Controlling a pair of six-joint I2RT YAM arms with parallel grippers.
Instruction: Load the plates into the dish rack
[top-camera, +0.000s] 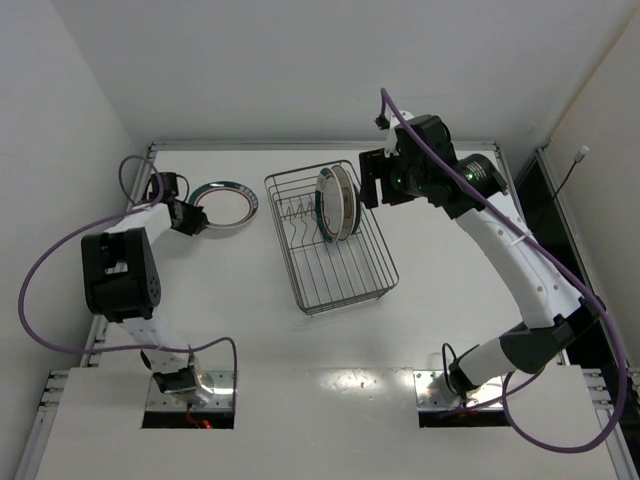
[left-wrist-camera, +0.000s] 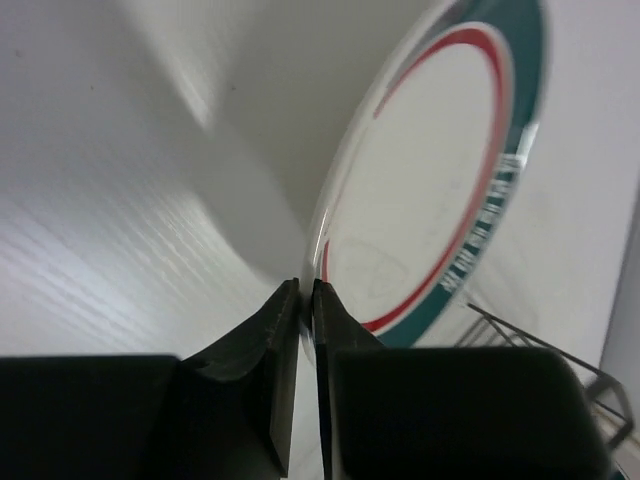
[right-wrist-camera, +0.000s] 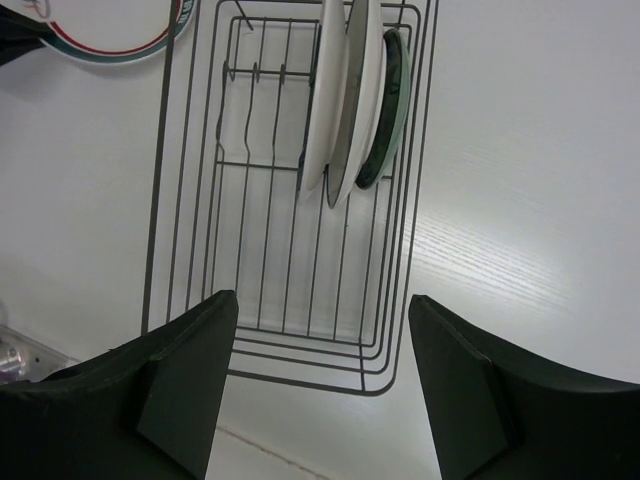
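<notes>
The grey wire dish rack (top-camera: 345, 270) stands mid-table. Three plates (top-camera: 338, 203) stand upright on edge at its far end. The right wrist view shows them as two white plates (right-wrist-camera: 322, 90) and a dark teal one (right-wrist-camera: 394, 100). A white plate with a teal-and-red rim (top-camera: 226, 203) is left of the rack. My left gripper (top-camera: 190, 216) is shut on its near-left rim (left-wrist-camera: 322, 262), and the plate looks tilted over its shadow. My right gripper (top-camera: 372, 184) is open and empty, above the rack's far right end (right-wrist-camera: 325, 330).
The rack's near half (right-wrist-camera: 290, 250) holds no plates, and free prongs (right-wrist-camera: 257, 72) stand left of the plates. The rack's corner (left-wrist-camera: 530, 345) shows beside the held plate. Walls close the table at the back and both sides.
</notes>
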